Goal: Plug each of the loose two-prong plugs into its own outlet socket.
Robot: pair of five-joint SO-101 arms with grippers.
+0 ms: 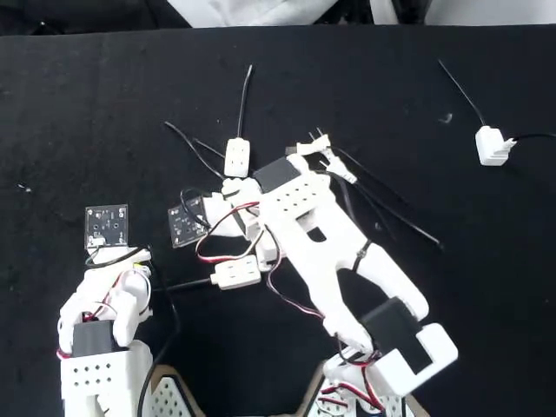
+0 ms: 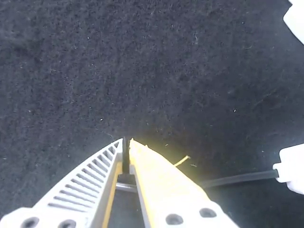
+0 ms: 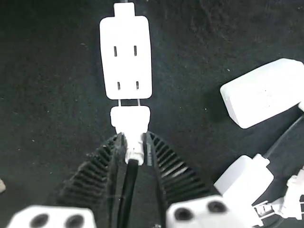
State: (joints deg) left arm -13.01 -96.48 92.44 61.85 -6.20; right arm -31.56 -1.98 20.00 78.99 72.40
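Note:
My right gripper [image 3: 133, 140] is shut on a white two-prong plug [image 3: 130, 119]. Its prongs meet the near end of a white outlet block [image 3: 126, 57], with bare metal still showing between the two. From above, this gripper [image 1: 239, 187] sits mid-table just right of that outlet block [image 1: 236, 157]. My left gripper [image 2: 126, 142] is at the near left [image 1: 130, 261], fingers closed on a thin black cable [image 2: 125, 154]. The same outlet block [image 1: 236, 274] lies between the arms, its cable [image 2: 237, 178] running left. Another white plug [image 1: 493, 145] lies far right.
More white plugs [image 3: 263, 92] [image 3: 244, 180] and black cords [image 1: 382, 204] lie tangled beside the right gripper. Two small dark square boards [image 1: 106, 224] [image 1: 187, 221] sit on the wrists of the two arms. The table's back edge [image 1: 278, 26] is far off.

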